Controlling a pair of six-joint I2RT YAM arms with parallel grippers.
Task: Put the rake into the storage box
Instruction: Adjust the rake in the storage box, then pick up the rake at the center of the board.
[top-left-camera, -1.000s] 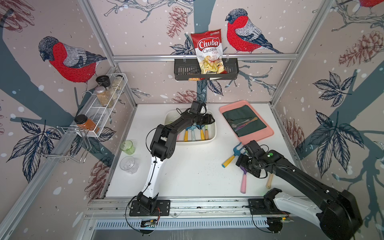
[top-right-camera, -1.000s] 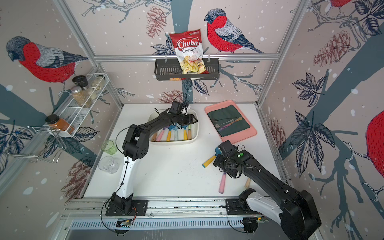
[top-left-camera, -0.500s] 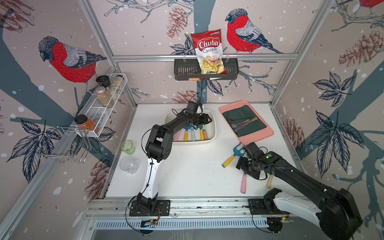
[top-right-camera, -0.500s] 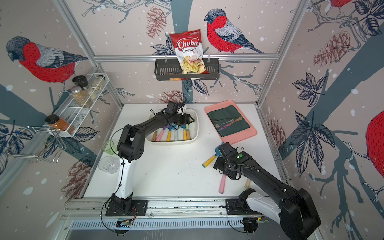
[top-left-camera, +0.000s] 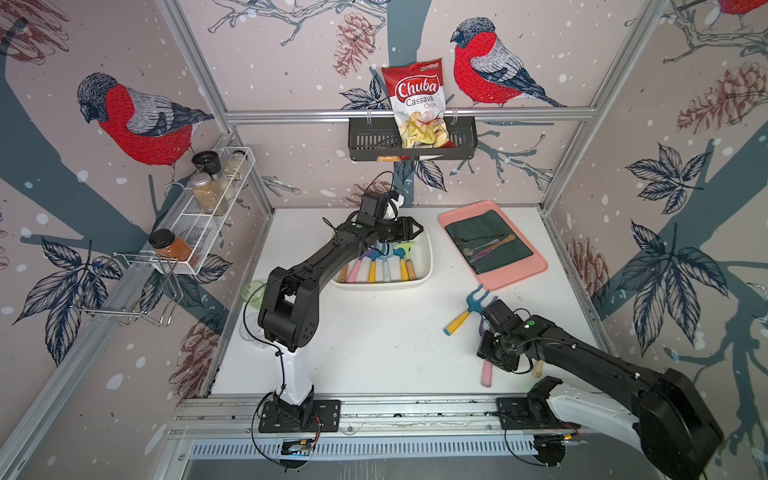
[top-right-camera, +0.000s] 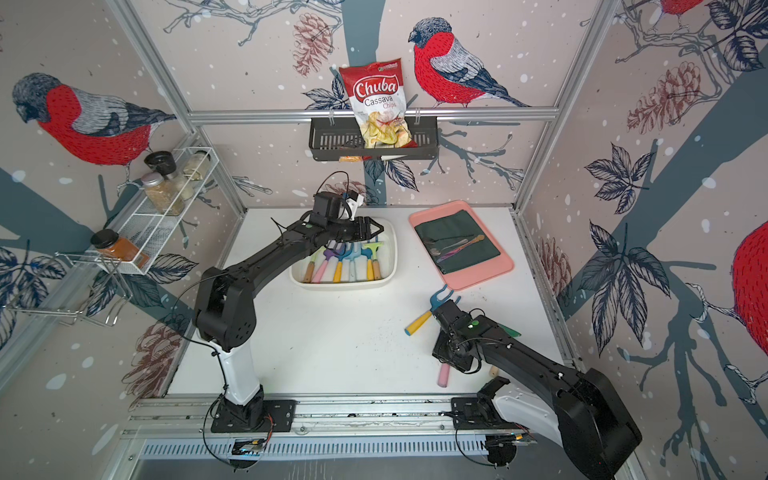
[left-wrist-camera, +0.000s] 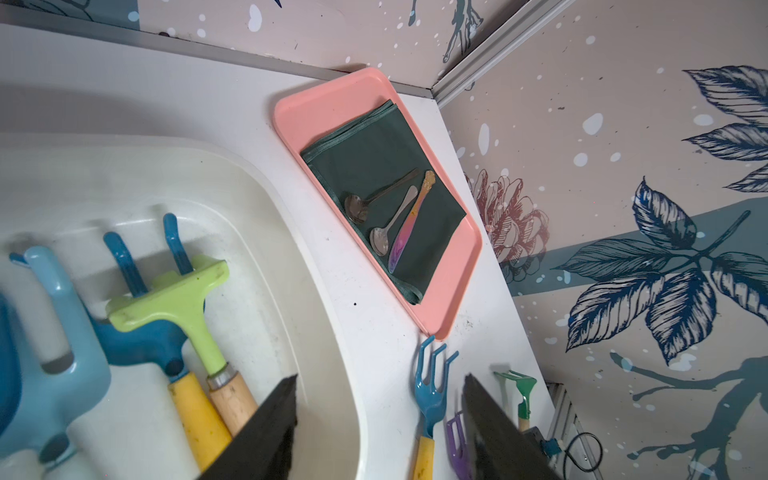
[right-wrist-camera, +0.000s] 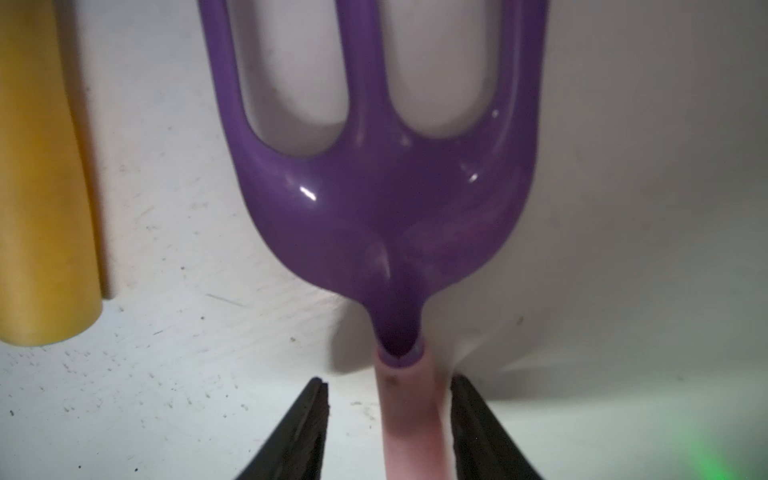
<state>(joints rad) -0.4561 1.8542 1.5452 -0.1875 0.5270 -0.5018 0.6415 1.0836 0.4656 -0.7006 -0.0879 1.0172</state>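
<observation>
A purple three-tined rake (right-wrist-camera: 386, 199) with a pink handle (top-left-camera: 486, 373) (top-right-camera: 444, 375) lies flat on the white table at the front right. My right gripper (right-wrist-camera: 388, 380) (top-left-camera: 487, 353) stands down over it, open. Its jaws straddle the pink handle just behind the head, with a gap on each side. The white storage box (top-left-camera: 382, 286) (top-right-camera: 345, 284) (left-wrist-camera: 324, 332) sits at the back centre and holds several coloured hand tools. My left gripper (left-wrist-camera: 380, 378) (top-left-camera: 417, 230) hovers open and empty above the box's right end.
A blue rake with a yellow handle (top-left-camera: 467, 309) (right-wrist-camera: 41, 166) lies just left of the purple one. A green rake (left-wrist-camera: 519, 386) lies to its right. A pink tray (top-left-camera: 536, 270) holds spoons on green cloth. Cups (top-left-camera: 253, 291) stand at the left edge.
My right gripper's jaws have narrowed around the pink handle. My left arm's elbow has swung left while its gripper stays over the box.
</observation>
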